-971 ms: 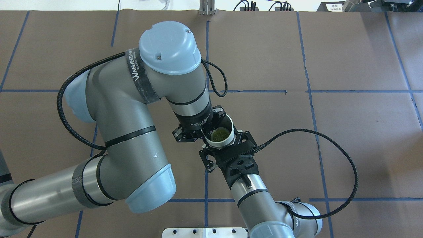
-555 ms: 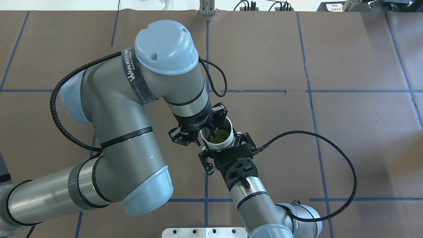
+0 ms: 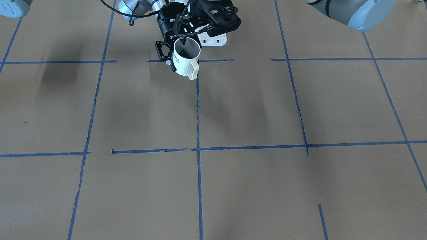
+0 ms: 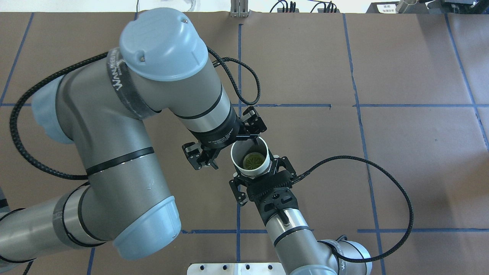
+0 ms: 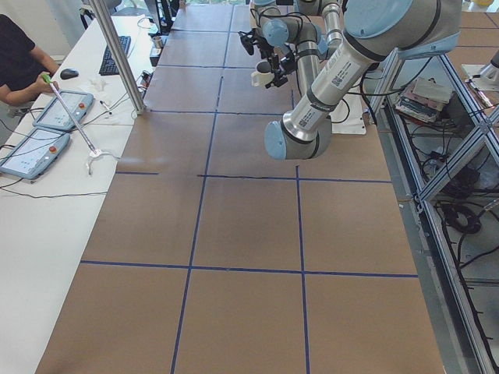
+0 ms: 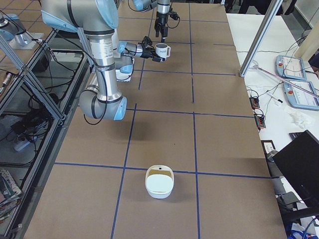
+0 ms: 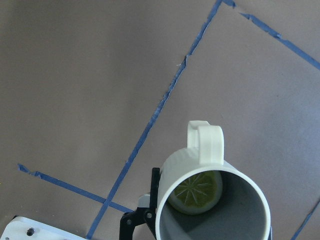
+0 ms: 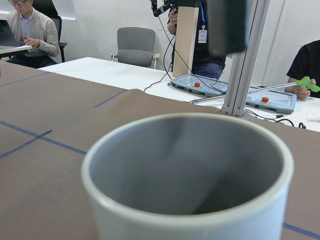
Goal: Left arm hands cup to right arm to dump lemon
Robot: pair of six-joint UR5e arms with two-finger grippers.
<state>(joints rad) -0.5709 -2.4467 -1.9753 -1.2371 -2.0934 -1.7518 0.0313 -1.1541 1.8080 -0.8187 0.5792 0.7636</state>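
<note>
The white cup point(image 4: 252, 157) hangs above the table, mouth up, with the yellow-olive lemon point(image 4: 254, 160) lying inside. My right gripper point(image 4: 261, 173) comes in from the bottom of the overhead view and is shut on the cup's side. My left gripper point(image 4: 226, 145) is open, its fingers point(image 4: 254, 121) spread wide just beside and above the cup's rim, touching nothing. The left wrist view looks down into the cup point(image 7: 212, 207) at the lemon point(image 7: 195, 192). The front view shows the cup point(image 3: 185, 61) with its handle turned away from the robot. The cup's rim point(image 8: 185, 200) fills the right wrist view.
The table is brown paper with a blue tape grid point(image 4: 238, 68). A white bowl-like container point(image 6: 159, 181) sits far down the table on my right. A metal base plate point(image 4: 237, 268) lies at the near edge. Operators and tablets point(image 5: 47, 117) sit beside the table.
My left gripper has opened, let go of the cup's rim, and drawn up. The cup stays in my right gripper.
</note>
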